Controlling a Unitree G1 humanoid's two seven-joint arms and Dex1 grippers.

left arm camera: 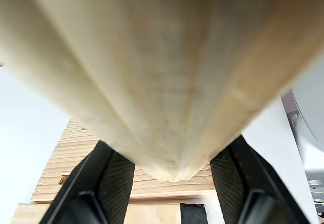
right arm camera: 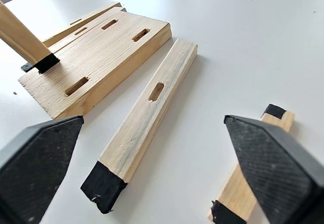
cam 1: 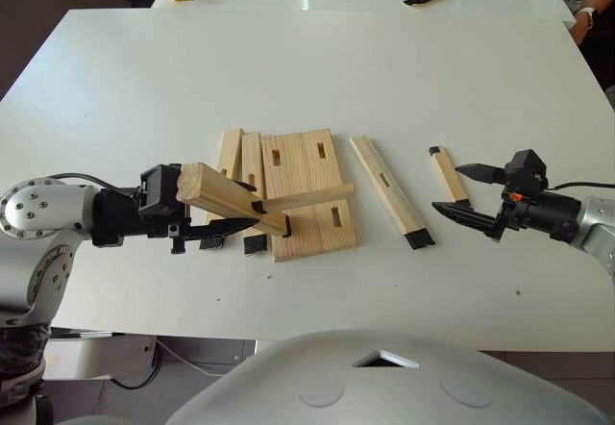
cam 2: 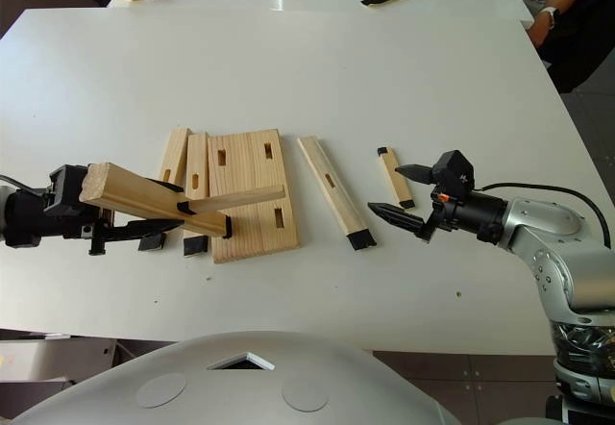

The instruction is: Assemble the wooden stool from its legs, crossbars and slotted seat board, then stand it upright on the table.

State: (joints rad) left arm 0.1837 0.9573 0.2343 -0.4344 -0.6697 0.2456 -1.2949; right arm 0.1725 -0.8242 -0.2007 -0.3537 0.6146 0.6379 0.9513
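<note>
- Currently the left gripper (cam 1: 226, 228) clamps a wooden leg (cam 1: 216, 192), held tilted with its black-capped end low over the slotted seat board (cam 1: 312, 189), which lies flat on the table (cam 1: 144, 79).
- Beyond it, the right gripper (cam 1: 449, 187) gapes wide beside the short crossbar (cam 1: 444, 163).
- The wood is probably light, stiff and smooth, so grip it mid-length on the flat faces.

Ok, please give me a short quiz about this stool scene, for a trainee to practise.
1. Which part lies on the table between the seat board and the short wooden piece?
2. What does the left gripper hold? A) a wooden leg B) the seat board C) nothing
3. True or false: the right gripper is shut on the short wooden piece.
Key: 1 the long slotted leg. 2 A. 3 false, its fingers are open.
</note>
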